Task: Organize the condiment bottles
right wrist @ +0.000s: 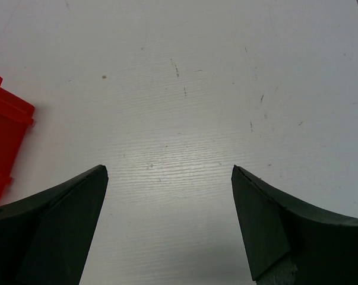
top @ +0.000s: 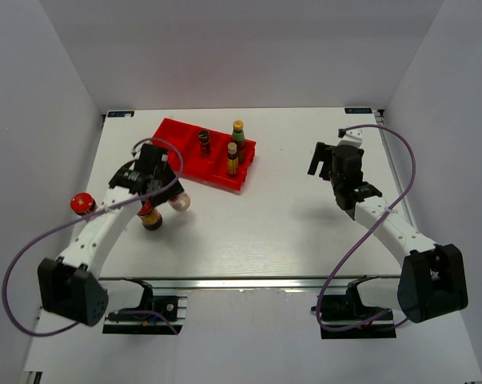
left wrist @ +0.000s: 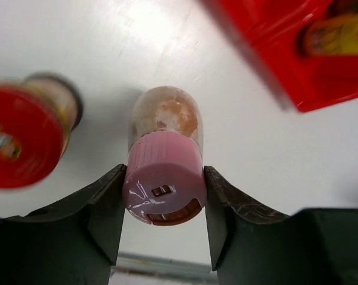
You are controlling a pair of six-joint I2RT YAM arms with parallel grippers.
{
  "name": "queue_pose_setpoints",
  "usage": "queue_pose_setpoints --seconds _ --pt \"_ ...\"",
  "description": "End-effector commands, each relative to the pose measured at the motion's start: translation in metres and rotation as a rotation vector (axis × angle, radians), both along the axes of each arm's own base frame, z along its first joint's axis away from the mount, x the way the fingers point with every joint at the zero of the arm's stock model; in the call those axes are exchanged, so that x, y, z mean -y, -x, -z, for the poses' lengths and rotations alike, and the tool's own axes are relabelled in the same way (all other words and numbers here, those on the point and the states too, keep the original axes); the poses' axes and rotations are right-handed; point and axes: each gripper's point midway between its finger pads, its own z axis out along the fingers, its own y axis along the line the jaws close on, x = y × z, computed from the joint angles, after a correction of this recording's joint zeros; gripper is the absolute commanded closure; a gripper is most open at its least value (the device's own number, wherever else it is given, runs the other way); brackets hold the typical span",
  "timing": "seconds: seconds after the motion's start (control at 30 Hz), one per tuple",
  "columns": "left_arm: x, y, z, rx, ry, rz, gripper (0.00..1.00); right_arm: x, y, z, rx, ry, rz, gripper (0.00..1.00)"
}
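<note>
My left gripper (top: 165, 194) (left wrist: 164, 196) is shut on the pink cap of the pale bottle (left wrist: 165, 178) (top: 179, 202), one finger pressed on each side. The bottle hangs clear of the table. A red-lidded brown jar (top: 150, 216) (left wrist: 21, 142) stands right beside it, and a second one (top: 82, 203) stands at the left edge. The dark-capped bottle (top: 204, 142), the green bottle (top: 238, 130) and the yellow-capped dark bottle (top: 233, 158) (left wrist: 339, 32) stand in the red tray (top: 181, 136). My right gripper (top: 316, 158) (right wrist: 170, 172) is open and empty over bare table.
The red tray's corner (left wrist: 273, 65) lies just beyond and to the right of the held bottle, and its edge (right wrist: 3, 136) shows left of my right gripper. White walls close in the table on three sides.
</note>
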Motion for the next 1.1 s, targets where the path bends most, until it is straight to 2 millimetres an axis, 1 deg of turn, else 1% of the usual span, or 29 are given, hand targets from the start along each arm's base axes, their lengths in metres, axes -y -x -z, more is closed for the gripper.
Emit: queue_pose_setpoints --seconds 0.0,0.03,0.07,0.1,0.13,0.17,0.2,0.23,0.27,0.33,0.37,0.4,0.43,0.47,0.5,0.57,0.6,0.7,0.87,1.0,1.07 --pt "0.012 -0.060 -0.041 0.154 -0.020 0.043 0.82 0.006 -0.004 -0.011 0.039 0.005 0.029 0.11" --pt "0.016 -0.073 -0.032 0.121 -0.036 0.056 0.82 0.006 -0.004 -0.012 0.041 0.007 0.033 0.11" --pt "0.020 -0.089 -0.050 0.160 -0.040 0.073 0.82 0.009 -0.004 -0.012 0.040 0.013 0.042 0.11" --pt "0.021 -0.099 -0.050 0.161 -0.050 0.078 0.82 0.010 -0.004 -0.011 0.038 0.017 0.047 0.11" --pt "0.025 -0.110 -0.037 0.123 -0.068 0.091 0.82 0.010 -0.004 -0.010 0.035 0.020 0.047 0.11" --pt "0.028 -0.122 -0.051 0.140 -0.070 0.094 0.82 0.011 -0.004 -0.010 0.036 0.026 0.053 0.11" --pt "0.030 -0.129 -0.052 0.130 -0.077 0.098 0.84 0.012 -0.004 -0.010 0.034 0.029 0.057 0.11" --pt "0.035 -0.135 -0.051 0.121 -0.071 0.121 0.84 0.014 -0.004 -0.009 0.032 0.032 0.062 0.11" --pt "0.038 -0.149 -0.056 0.135 -0.080 0.142 0.84 0.015 -0.005 -0.009 0.033 0.038 0.068 0.11" --pt "0.042 -0.159 -0.060 0.134 -0.088 0.161 0.84 0.019 -0.005 -0.007 0.028 0.052 0.086 0.11" --pt "0.046 -0.167 -0.054 0.123 -0.092 0.170 0.84 0.020 -0.005 -0.007 0.029 0.055 0.090 0.11" --pt "0.049 -0.175 -0.066 0.152 -0.086 0.182 0.82 0.020 -0.005 -0.006 0.025 0.059 0.093 0.11" --pt "0.050 -0.178 -0.065 0.146 -0.093 0.199 0.81 0.022 -0.006 -0.007 0.025 0.063 0.099 0.11" --pt "0.052 -0.183 -0.056 0.125 -0.100 0.204 0.80 0.023 -0.006 -0.005 0.019 0.068 0.100 0.11" --pt "0.053 -0.188 -0.064 0.141 -0.099 0.205 0.80 0.023 -0.006 -0.005 0.018 0.070 0.101 0.11" --pt "0.057 -0.193 -0.057 0.126 -0.099 0.230 0.80 0.024 -0.007 -0.003 0.012 0.077 0.109 0.11" --pt "0.058 -0.197 -0.048 0.109 -0.098 0.232 0.80 0.025 -0.007 -0.004 0.010 0.080 0.111 0.11" --pt "0.059 -0.199 -0.033 0.067 -0.110 0.239 0.80 0.026 -0.005 -0.004 0.008 0.083 0.115 0.11" --pt "0.061 -0.200 -0.025 0.048 -0.112 0.254 0.79 0.031 -0.005 -0.003 0.009 0.098 0.137 0.11" --pt "0.059 -0.205 -0.011 0.026 -0.129 0.245 0.79 0.032 -0.006 -0.001 0.002 0.105 0.140 0.11" --pt "0.061 -0.210 -0.006 0.016 -0.131 0.247 0.78 0.033 -0.006 0.002 -0.010 0.113 0.141 0.11"
